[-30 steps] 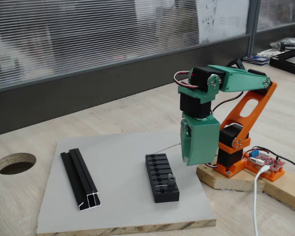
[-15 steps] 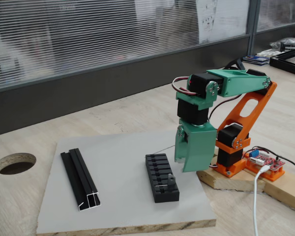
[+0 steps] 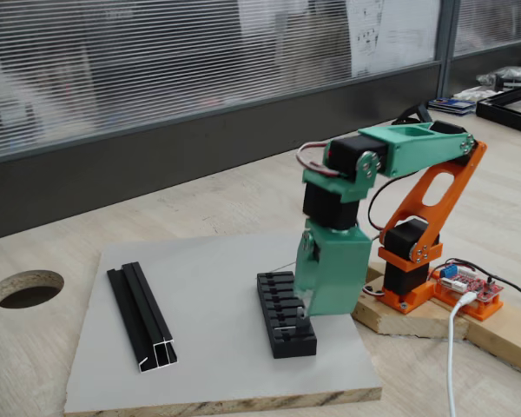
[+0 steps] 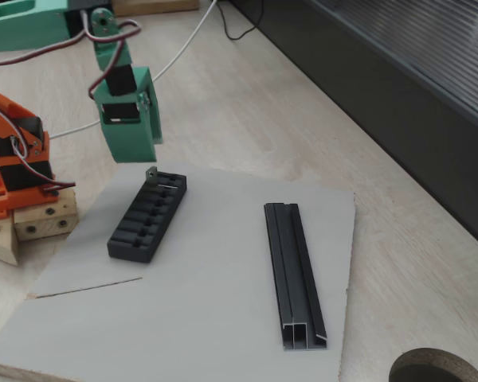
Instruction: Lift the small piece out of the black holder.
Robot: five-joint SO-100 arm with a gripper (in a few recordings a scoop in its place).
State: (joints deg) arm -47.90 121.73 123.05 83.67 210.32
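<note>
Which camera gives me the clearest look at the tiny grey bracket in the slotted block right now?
The fixed view from the window side: the tiny grey metal L-shaped bracket stands unobstructed at the end of the short black slotted block, just below the green claw. In the other fixed view, the claw partly covers it.

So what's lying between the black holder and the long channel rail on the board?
Nothing: in both fixed views the grey board is bare between the black holder and the channel rail.
</note>
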